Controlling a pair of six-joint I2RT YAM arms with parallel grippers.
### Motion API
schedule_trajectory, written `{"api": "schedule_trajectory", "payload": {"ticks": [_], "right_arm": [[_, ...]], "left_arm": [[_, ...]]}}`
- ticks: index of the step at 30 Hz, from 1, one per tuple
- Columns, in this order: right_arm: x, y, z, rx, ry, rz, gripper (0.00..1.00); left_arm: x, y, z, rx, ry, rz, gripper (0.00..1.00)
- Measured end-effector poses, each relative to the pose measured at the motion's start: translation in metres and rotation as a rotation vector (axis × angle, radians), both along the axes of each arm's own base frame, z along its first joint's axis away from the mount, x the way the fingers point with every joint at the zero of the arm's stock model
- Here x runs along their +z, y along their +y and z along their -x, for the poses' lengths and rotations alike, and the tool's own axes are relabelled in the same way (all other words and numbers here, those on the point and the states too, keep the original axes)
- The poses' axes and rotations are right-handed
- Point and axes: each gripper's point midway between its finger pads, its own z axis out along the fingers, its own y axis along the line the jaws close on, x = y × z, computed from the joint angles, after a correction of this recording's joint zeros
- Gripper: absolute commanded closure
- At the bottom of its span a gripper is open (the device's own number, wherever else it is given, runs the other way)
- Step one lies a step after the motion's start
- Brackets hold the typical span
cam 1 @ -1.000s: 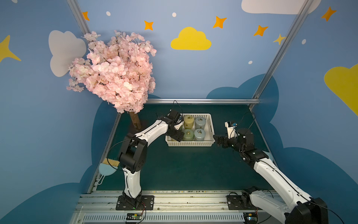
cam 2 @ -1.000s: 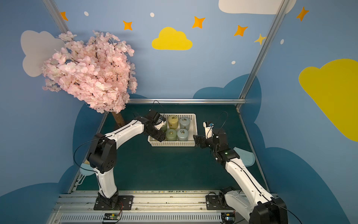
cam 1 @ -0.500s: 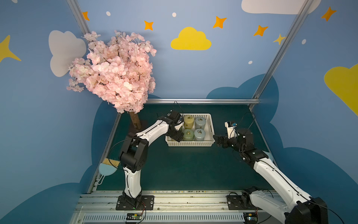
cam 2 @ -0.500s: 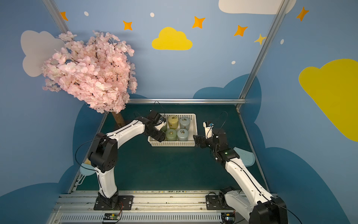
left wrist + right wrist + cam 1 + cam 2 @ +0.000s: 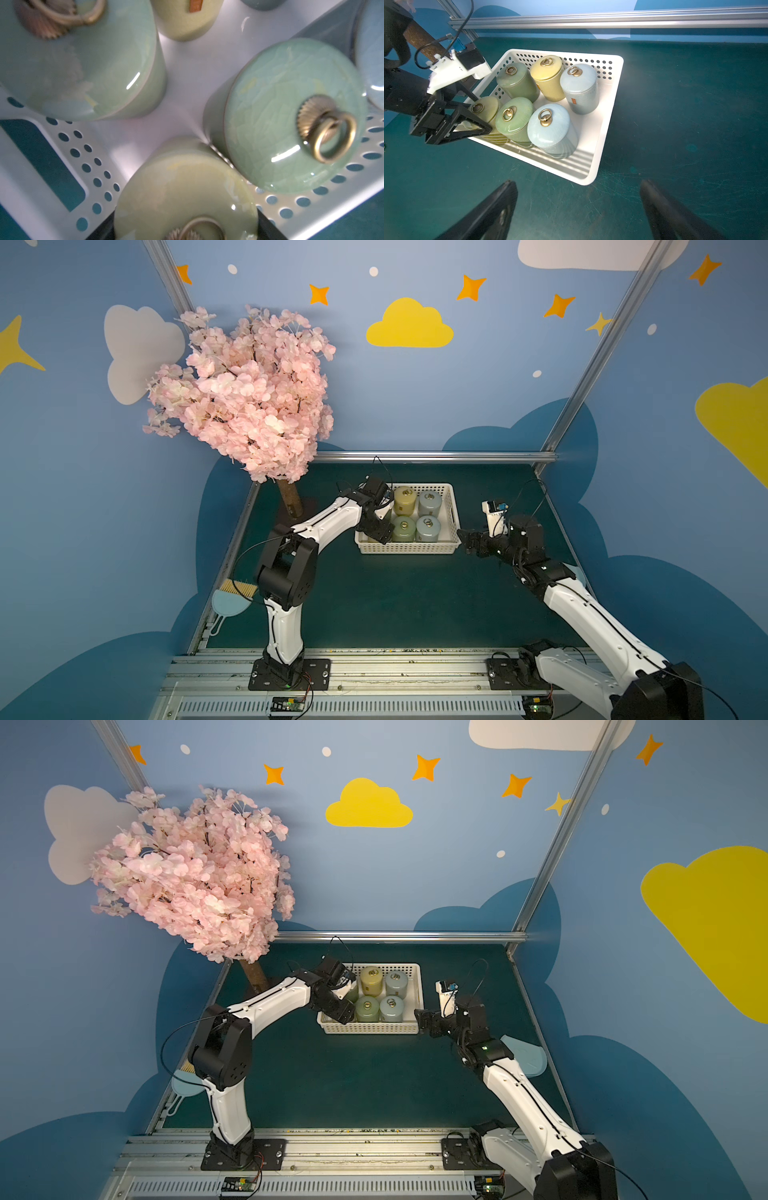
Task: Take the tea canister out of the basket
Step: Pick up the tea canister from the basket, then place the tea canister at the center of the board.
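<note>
The white basket (image 5: 409, 549) (image 5: 374, 1029) (image 5: 612, 104) stands at the back middle of the green table and holds several lidded tea canisters with brass ring knobs. My left gripper (image 5: 380, 533) (image 5: 343, 1016) (image 5: 482, 114) reaches into its near-left corner. It is shut on a yellow-green tea canister (image 5: 483, 108) (image 5: 187, 187), one black finger on each side. A green canister (image 5: 513, 116) stands right beside the held one. My right gripper (image 5: 467, 541) (image 5: 422, 1021) (image 5: 579, 207) hovers open over bare mat, just off the basket's right side.
A pink blossom tree (image 5: 245, 393) overhangs the back left, its trunk (image 5: 291, 502) close behind my left arm. A brush and pale blue dustpan (image 5: 232, 597) lie at the left edge. An aluminium rail (image 5: 436, 456) bounds the back.
My left gripper's jaws have closed in on the yellow-green canister. Both arms have stayed almost where they were, and the right gripper has stayed open.
</note>
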Motion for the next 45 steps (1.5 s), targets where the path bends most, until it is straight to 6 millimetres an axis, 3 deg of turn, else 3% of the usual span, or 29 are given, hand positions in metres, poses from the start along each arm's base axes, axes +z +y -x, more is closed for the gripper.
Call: {"api": "schedule_trajectory", "payload": {"ticks": [6, 19, 30, 40, 45], "right_arm": [[-0.001, 0.0, 0.0, 0.0, 0.004, 0.001, 0.02], [-0.001, 0.0, 0.0, 0.0, 0.004, 0.001, 0.02], [-0.001, 0.0, 0.0, 0.0, 0.004, 0.001, 0.02], [-0.001, 0.0, 0.0, 0.0, 0.004, 0.001, 0.02], [-0.001, 0.0, 0.0, 0.0, 0.004, 0.001, 0.02]], "left_arm": [[0.01, 0.001, 0.002, 0.007, 0.001, -0.003, 0.43], [0.066, 0.001, 0.002, 0.016, -0.094, 0.039, 0.44], [0.083, 0.002, 0.017, 0.013, -0.107, 0.024, 0.44], [0.115, 0.003, 0.051, 0.002, -0.16, 0.048, 0.45], [0.114, 0.003, 0.077, -0.006, -0.156, 0.055, 0.45]]}}
